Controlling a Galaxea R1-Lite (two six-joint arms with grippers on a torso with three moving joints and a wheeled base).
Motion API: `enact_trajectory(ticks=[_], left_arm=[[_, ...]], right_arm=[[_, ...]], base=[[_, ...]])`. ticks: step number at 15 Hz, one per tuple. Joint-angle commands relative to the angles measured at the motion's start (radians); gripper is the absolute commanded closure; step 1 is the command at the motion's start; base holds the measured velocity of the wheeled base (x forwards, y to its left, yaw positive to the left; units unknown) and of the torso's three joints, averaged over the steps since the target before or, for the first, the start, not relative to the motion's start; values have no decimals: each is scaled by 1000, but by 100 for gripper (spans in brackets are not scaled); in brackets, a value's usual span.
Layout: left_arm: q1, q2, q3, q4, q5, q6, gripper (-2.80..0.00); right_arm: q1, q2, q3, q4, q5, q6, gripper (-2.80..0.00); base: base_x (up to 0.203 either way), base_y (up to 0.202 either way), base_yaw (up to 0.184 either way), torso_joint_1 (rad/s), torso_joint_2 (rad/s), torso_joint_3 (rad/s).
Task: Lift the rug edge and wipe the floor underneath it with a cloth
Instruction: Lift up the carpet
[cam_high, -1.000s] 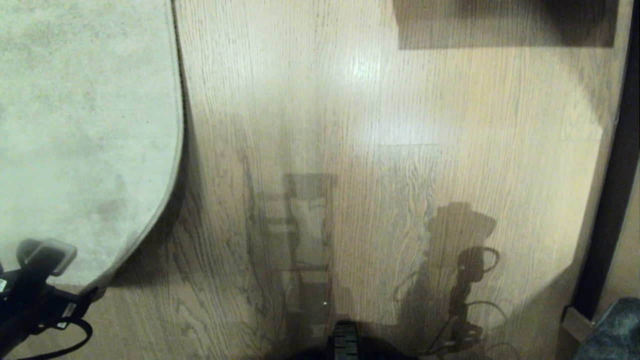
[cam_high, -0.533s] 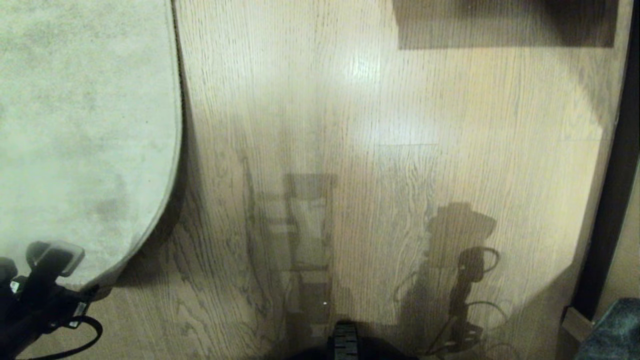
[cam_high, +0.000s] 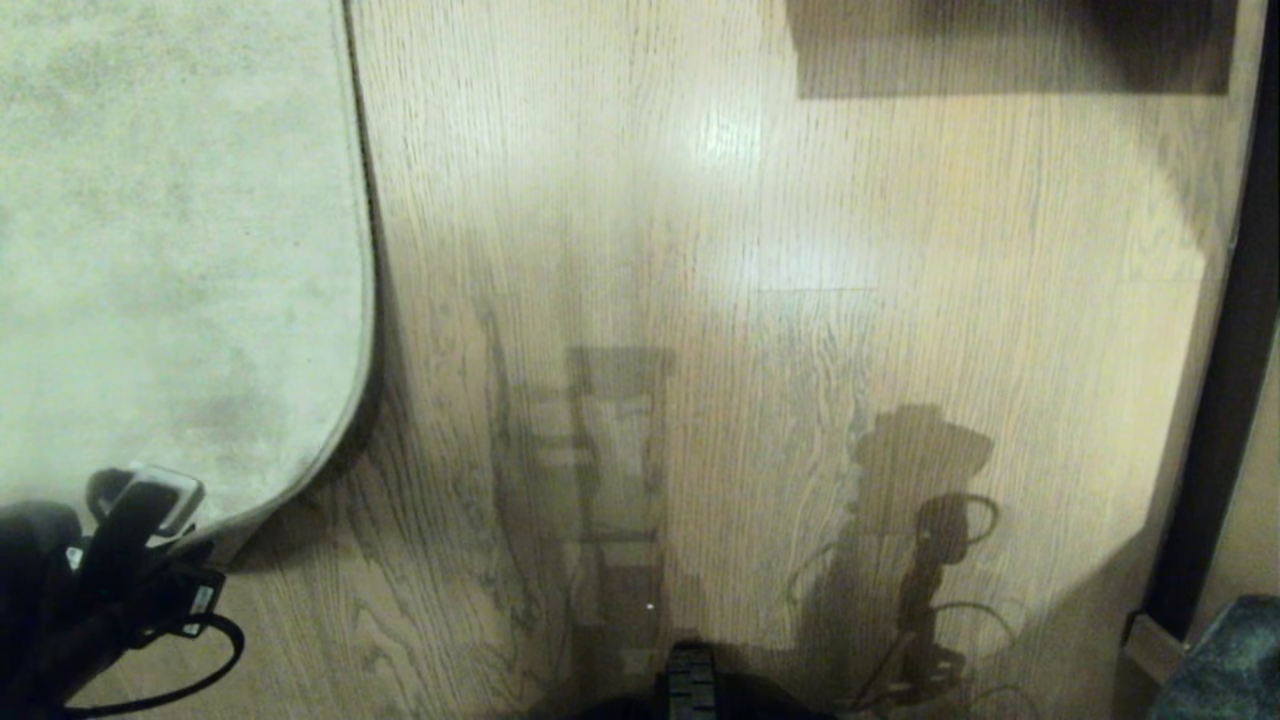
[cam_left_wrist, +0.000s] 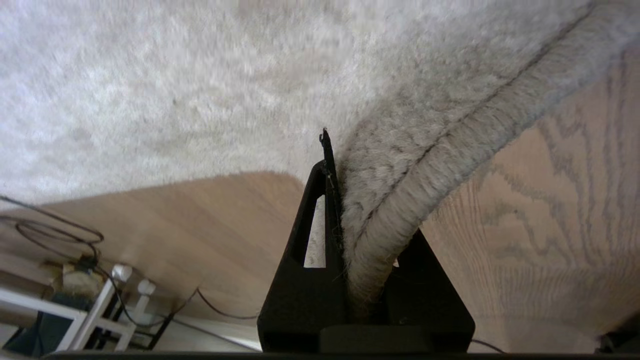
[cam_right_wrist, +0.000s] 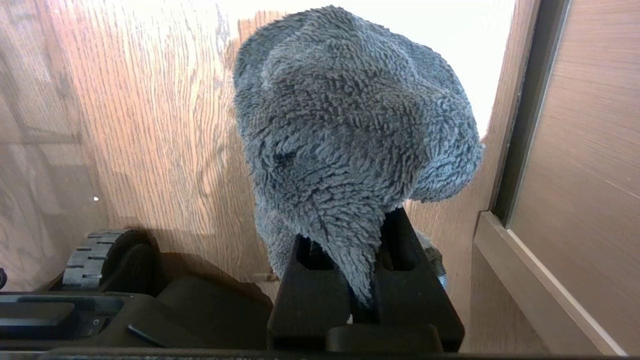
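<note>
The pale grey-beige rug (cam_high: 170, 250) covers the left of the head view, and its rug edge (cam_high: 368, 300) curves down to a corner at the lower left. My left gripper (cam_high: 150, 505) is at that corner. In the left wrist view my left gripper (cam_left_wrist: 360, 210) is shut on the thick bound rug edge (cam_left_wrist: 450, 145), which bends up between its black fingers (cam_left_wrist: 320, 235). Oak-look floor (cam_high: 750, 300) fills the rest. My right gripper (cam_right_wrist: 362, 260) is shut on the fluffy dark grey cloth (cam_right_wrist: 345, 125), held above the floor (cam_right_wrist: 150, 125) beside the robot's base.
A dark upright strip (cam_high: 1230, 350) runs down the right side, with a skirting board (cam_right_wrist: 530, 280) near the right gripper. A dark shadowed block (cam_high: 1000, 50) lies at the far side. The base wheel (cam_high: 690, 680) shows at the near edge. Cables and a white frame (cam_left_wrist: 75, 300) lie beyond the rug corner.
My left gripper has moved right along the rug corner and has shut on the rug edge. The corner's outline has pulled in and bulged slightly. The right arm has not moved.
</note>
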Motion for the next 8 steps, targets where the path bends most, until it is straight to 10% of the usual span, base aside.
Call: enact_trajectory(ticks=[1, 8], left_arm=[[-18, -23, -1, -9, -3, 2, 0], [-48, -156, -12, -1, -2, 0, 0]], right_arm=[[0, 2, 0, 0, 0, 0, 0], [0, 2, 0, 0, 0, 0, 0]], base=[[0, 0, 0, 0, 0, 0], [0, 0, 0, 0, 0, 0]])
